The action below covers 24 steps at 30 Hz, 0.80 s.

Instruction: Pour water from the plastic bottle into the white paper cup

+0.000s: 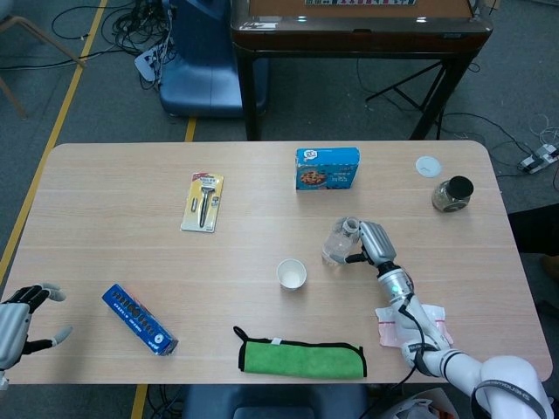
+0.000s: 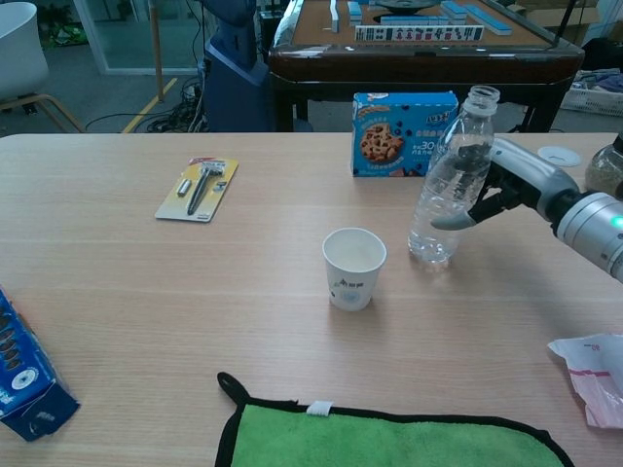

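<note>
**Bottle gripped, nothing poured yet**

Starting at the far left: left hand (image 1: 22,321) low at the near table corner, seen in the head view only, fingers spread apart, nothing in them, touching nothing. Well apart from the task's things, with no part in the work as things lie.

Further along the pale wooden table (image 2: 146,282), beside that hand: a blue rectangular carton (image 1: 139,319) lying flat. Past it, a razor in a yellow blister card (image 2: 197,189), and at the near edge a green cloth with black trim (image 2: 389,438).

Near the middle: small white paper cup (image 2: 354,268), upright, mouth open. Interior looks pale and empty, though hard to tell a thin layer of water from the bottom. Judged unfilled.

Just right of the cup, not touching it: clear plastic bottle (image 2: 451,178), cap off, leaning slightly with its mouth tipped away from the cup, base apparently just off the table or barely on it; hard to say which. Little water visible inside.

Right hand (image 2: 511,185) wrapped around the bottle's middle from the right side, thumb curling across the near face, remaining fingers hidden behind the plastic. Firm hold, by the look of it.

Done so far: the grasp. Left to do: carrying the bottle over the cup, tilting the mouth toward it, pouring, setting the bottle down.
</note>
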Each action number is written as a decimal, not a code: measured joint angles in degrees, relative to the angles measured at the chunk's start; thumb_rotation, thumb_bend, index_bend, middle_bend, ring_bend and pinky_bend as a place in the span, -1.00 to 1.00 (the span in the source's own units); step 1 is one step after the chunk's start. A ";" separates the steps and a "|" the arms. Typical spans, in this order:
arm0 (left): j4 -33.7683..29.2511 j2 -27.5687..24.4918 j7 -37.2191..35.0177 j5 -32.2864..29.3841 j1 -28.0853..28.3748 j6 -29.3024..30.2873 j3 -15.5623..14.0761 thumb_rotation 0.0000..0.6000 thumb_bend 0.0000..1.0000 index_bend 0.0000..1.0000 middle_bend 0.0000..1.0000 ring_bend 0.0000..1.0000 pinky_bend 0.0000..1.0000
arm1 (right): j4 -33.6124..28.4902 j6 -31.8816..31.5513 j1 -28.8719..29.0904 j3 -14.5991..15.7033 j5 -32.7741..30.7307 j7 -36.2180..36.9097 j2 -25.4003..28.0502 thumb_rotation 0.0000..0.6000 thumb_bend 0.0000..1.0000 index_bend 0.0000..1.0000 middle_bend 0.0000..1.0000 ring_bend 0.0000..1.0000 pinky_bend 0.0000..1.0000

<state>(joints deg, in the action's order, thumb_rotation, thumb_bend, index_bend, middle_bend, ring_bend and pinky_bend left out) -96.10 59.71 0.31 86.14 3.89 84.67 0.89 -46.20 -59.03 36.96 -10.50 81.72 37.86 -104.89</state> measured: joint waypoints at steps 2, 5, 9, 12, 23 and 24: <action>-0.02 -0.02 0.00 -0.04 -0.02 0.00 0.01 1.00 -0.79 -0.15 -0.32 -0.38 0.09 | -0.95 0.07 0.11 0.01 -0.06 -2.43 0.67 1.00 -0.61 0.27 0.25 0.09 0.17; 0.04 0.00 -0.04 -0.10 0.02 -0.08 0.06 1.00 -0.79 -0.15 -0.32 -0.38 0.09 | -2.67 0.17 0.32 -0.03 -0.24 -7.12 1.77 1.00 -0.61 0.27 0.25 0.10 0.17; 0.10 0.04 -0.03 -0.12 0.10 -0.25 0.05 1.00 -0.79 -0.15 -0.32 -0.38 0.09 | -5.34 0.26 0.68 -0.14 -0.62 -15.36 3.31 1.00 -0.61 0.28 0.27 0.11 0.17; 0.07 0.05 -0.06 -0.08 0.10 -0.20 0.06 1.00 -0.79 -0.15 -0.32 -0.38 0.09 | -7.64 0.46 1.07 -0.29 -1.17 -23.07 4.47 1.00 -0.61 0.28 0.27 0.11 0.17; -0.01 -0.01 -0.05 -0.18 0.09 -0.19 0.15 1.00 -0.79 -0.15 -0.32 -0.38 0.09 | -17.32 1.50 2.57 -1.07 -5.78 -53.17 8.64 1.00 -0.61 0.28 0.27 0.11 0.17; -0.03 0.00 -0.04 -0.17 0.09 -0.18 0.15 1.00 -0.79 -0.15 -0.32 -0.38 0.09 | -18.18 1.57 2.69 -1.17 -6.35 -55.19 8.96 1.00 -0.61 0.28 0.27 0.11 0.17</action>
<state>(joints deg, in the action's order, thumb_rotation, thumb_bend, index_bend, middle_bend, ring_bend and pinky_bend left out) -96.13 59.71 0.27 85.97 3.99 84.49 1.04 -64.38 -57.46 39.64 -11.67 75.37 -17.33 -95.93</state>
